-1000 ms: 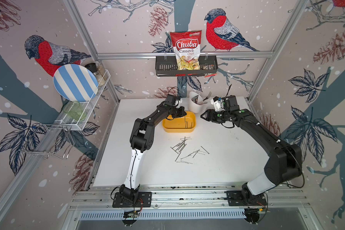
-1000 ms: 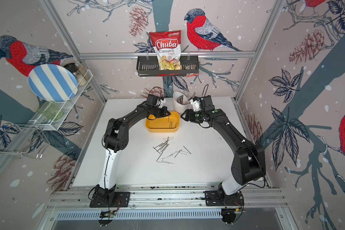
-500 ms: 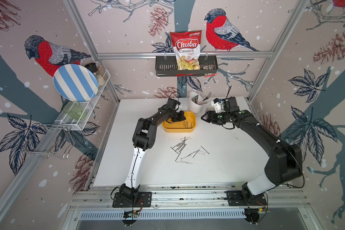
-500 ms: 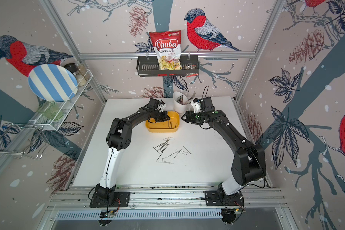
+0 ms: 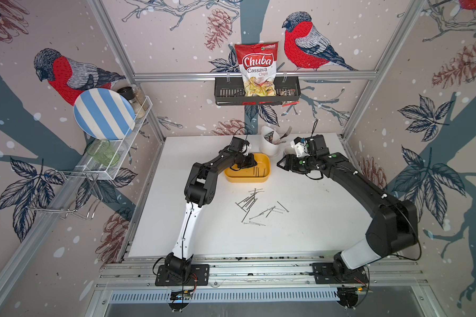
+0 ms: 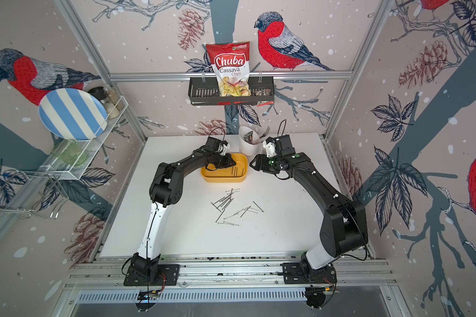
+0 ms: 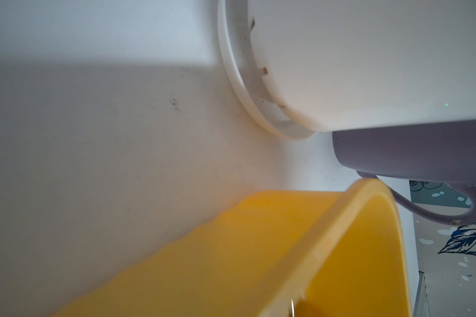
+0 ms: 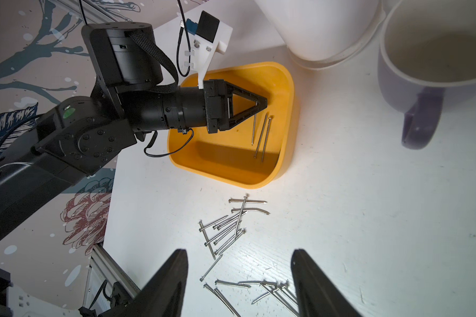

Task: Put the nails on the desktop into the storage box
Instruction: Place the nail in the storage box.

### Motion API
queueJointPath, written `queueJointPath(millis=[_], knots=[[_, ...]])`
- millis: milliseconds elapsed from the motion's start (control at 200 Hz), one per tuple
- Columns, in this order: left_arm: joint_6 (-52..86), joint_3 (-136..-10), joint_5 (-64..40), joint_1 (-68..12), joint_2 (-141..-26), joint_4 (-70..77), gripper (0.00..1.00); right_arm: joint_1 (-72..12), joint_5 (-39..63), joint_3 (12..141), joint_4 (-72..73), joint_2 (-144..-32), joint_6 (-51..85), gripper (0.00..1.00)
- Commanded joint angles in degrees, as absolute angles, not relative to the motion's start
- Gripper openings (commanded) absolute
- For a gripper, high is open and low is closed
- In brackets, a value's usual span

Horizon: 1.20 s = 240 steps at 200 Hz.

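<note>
Yellow storage box (image 8: 226,159): three nails (image 8: 261,134) just beside left tool (image 8: 265,103) tips, gap unclear; right tool (image 8: 239,250) agape, empty.

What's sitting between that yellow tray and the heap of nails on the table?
Nothing: only bare white desktop separates the storage box from the loose nails, clearest in the right wrist view.

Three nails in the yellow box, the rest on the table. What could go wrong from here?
1. The nails on the desktop lie crossed in a heap; a pinch may lift several or scatter them.
2. The left gripper sits low over the storage box; pulling out could drag the box.
3. The right gripper hovers close by: the arms might collide.
</note>
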<state>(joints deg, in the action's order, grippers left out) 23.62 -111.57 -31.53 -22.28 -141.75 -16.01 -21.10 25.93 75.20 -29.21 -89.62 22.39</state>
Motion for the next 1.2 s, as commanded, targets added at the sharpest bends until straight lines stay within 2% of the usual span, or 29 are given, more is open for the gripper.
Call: queueJointPath(millis=[0, 65, 370, 530, 995, 1196], knots=[[23.33, -111.28, -30.45, -21.97, -141.87, -16.96, 0.23, -21.48, 25.49, 75.19, -29.05, -89.7, 22.59, 0.64], [23.38, -111.1, -30.38, -22.04, -141.69, -16.78, 0.28, -21.75, 25.48, 75.16, -28.98, -89.75, 22.59, 0.64], [23.3, -110.19, -30.25, -21.93, -139.92, -17.09, 0.29, -22.61, 24.62, 74.57, -28.81, -89.56, 22.3, 0.64], [23.38, -107.08, -29.92, -21.63, -136.04, -16.8, 0.29, -25.18, 19.17, 75.85, -32.39, -91.93, 19.16, 0.64], [27.06, -83.53, -28.55, -21.62, -114.33, -10.9, 0.29, -31.17, 2.91, 71.11, -40.08, -101.79, 10.57, 0.62], [29.78, -74.99, -28.78, -21.72, -106.59, -8.26, 0.29, -34.8, -0.6, 69.47, -41.61, -103.77, 9.39, 0.6]])
